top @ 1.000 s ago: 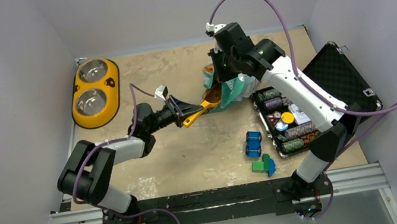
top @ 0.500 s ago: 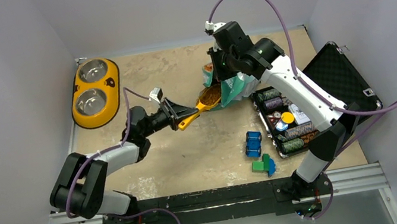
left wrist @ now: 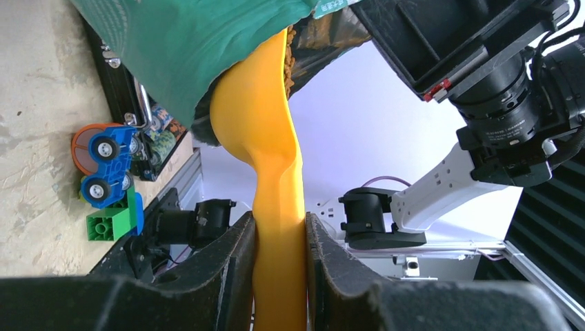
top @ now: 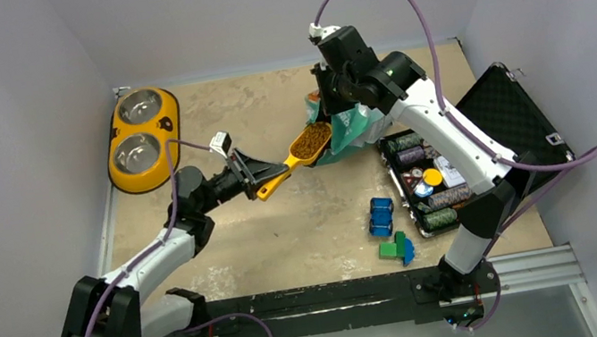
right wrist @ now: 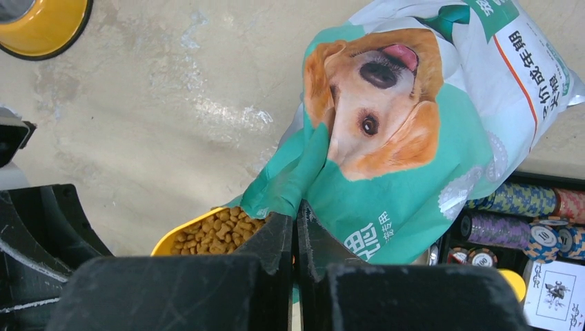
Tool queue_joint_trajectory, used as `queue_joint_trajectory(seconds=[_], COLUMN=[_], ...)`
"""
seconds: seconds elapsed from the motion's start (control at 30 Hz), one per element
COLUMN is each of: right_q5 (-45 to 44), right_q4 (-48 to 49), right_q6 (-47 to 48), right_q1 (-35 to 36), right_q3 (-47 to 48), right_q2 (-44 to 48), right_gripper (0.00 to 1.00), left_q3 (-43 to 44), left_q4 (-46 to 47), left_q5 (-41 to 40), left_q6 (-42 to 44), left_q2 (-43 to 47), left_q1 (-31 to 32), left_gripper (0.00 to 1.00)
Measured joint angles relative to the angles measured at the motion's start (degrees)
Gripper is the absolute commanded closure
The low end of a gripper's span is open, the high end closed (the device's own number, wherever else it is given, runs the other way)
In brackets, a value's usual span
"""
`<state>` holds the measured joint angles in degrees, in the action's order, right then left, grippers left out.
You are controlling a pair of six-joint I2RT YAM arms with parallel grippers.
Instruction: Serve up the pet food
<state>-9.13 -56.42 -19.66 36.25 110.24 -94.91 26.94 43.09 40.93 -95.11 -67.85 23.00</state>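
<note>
The pet food (top: pixel 309 140) fills the bowl of a yellow scoop (top: pixel 297 152), which hangs level just left of the teal bag (top: pixel 352 128). My left gripper (top: pixel 265 176) is shut on the scoop's handle (left wrist: pixel 279 207), with both pads pressed against its sides. In the right wrist view the brown kibble (right wrist: pixel 217 231) heaps in the scoop beside the bag (right wrist: pixel 400 152) with its dog picture. My right gripper (right wrist: pixel 296 214) is shut on the bag's top edge and holds the mouth up. The yellow double bowl (top: pixel 143 139) lies at the far left, both steel cups showing bare.
An open black case (top: pixel 508 113) with stacked poker chips (top: pixel 435 197) sits right of the bag. A blue toy car (top: pixel 381 216) and a green block (top: pixel 396 249) lie near the front right. Grey walls close in the table on three sides.
The left arm has drawn back to the left, carrying the loaded scoop a little away from the bag's mouth. The right gripper has kept its hold on the bag and barely moved.
</note>
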Motion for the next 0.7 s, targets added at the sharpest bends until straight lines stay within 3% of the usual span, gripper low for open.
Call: queue_joint_trajectory(seconds=[0.7], right_q5=[-1.7], right_q4=[-4.8], right_q6=[-1.9], right_q1=[-1.8], right_q3=[7.2], right_q2=[-3.4], right_gripper=[1.0], left_q3=[-2.1], left_q4=[-9.9], left_q5=[-1.6], left_q6=[1.8], left_q2=[12.2], left_q1=[-0.9], left_gripper=[1.0])
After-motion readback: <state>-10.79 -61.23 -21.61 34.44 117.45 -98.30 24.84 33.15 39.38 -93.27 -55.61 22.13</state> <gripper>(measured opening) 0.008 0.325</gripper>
